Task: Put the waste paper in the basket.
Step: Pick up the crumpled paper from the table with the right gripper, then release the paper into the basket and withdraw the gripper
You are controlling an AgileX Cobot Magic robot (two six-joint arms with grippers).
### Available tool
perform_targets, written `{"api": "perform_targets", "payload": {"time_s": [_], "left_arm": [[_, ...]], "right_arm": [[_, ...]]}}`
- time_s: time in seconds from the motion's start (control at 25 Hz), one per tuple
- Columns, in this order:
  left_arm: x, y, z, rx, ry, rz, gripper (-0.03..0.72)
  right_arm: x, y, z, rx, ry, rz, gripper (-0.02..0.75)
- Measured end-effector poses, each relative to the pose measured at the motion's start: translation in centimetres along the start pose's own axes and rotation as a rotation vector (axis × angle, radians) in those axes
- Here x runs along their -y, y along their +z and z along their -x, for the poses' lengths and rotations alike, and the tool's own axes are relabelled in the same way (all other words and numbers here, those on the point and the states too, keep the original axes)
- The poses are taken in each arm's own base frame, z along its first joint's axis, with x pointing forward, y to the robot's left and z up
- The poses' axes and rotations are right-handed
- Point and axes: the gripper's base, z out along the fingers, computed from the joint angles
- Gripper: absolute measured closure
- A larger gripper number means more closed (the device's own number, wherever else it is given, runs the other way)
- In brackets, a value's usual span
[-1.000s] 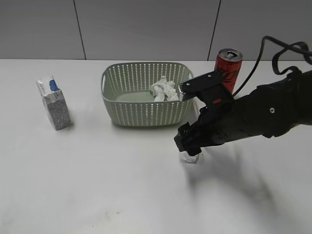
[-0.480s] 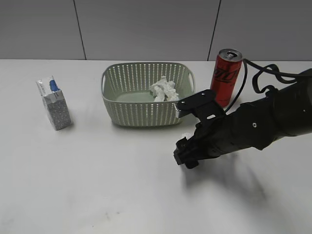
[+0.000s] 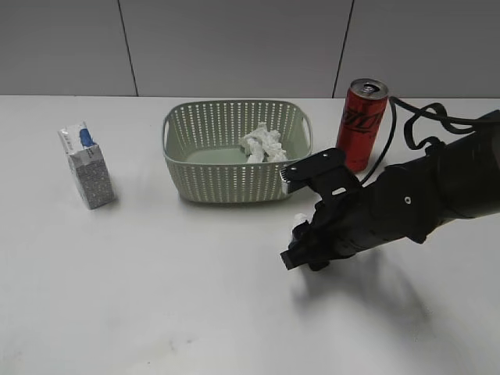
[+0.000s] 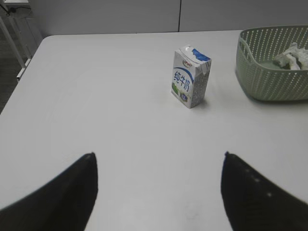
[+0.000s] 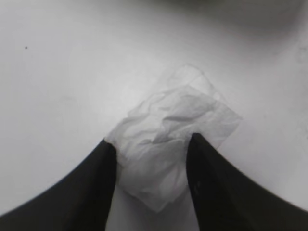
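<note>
The white table (image 3: 156,297) is the biggest thing here. On it sits the green basket (image 3: 226,176), and one ball of waste paper (image 3: 264,145) already lies inside it. A red can (image 3: 363,121) stands just beside the basket, and a little milk box (image 3: 87,166) stands well apart on the other side.

The right gripper (image 5: 150,159) is low over the table in front of the basket. Its two black fingers (image 5: 98,178) are closing around another piece of paper (image 5: 168,132), so this looks like the picking-up step. Next, I think the arm must lift the paper, carry it over the basket rim and let go.

This paper is white, thin, soft and full of wrinkles.

The left gripper (image 4: 159,192) waits with its fingers spread wide and holds nothing.
</note>
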Motion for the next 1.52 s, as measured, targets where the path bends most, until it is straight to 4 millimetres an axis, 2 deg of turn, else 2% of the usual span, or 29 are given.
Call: {"api": "perform_targets", "payload": {"time_s": [0.2,0.48,0.52,0.68,0.8,1.04,1.2,1.52], "left_arm": [[0.0,0.0,0.0,0.0,0.0,0.0,0.097],[0.0,0.0,0.0,0.0,0.0,0.0,0.097],[0.0,0.0,0.0,0.0,0.0,0.0,0.097],[0.0,0.0,0.0,0.0,0.0,0.0,0.097],[0.0,0.0,0.0,0.0,0.0,0.0,0.097],[0.0,0.0,0.0,0.0,0.0,-0.001,0.097],[0.0,0.0,0.0,0.0,0.0,-0.001,0.097],[0.0,0.0,0.0,0.001,0.0,-0.001,0.097]], "right_arm": [[-0.1,0.0,-0.2,-0.037,0.0,0.004,0.447],[-0.1,-0.2,-0.4,-0.082,0.0,0.01,0.712],[-0.1,-0.2,-0.4,-0.086,0.0,0.01,0.731],[-0.2,-1.0,-0.5,-0.121,-0.001,0.018,0.744],[-0.3,-2.6,-0.1,-0.121,-0.002,0.027,0.744],[-0.6,-7.7,2.1,0.024,-0.006,0.048,0.744],[-0.7,-10.3,3.7,0.166,-0.006,0.052,0.744],[-0.4,-13.6,9.1,0.755,-0.005,0.012,0.744]]}}
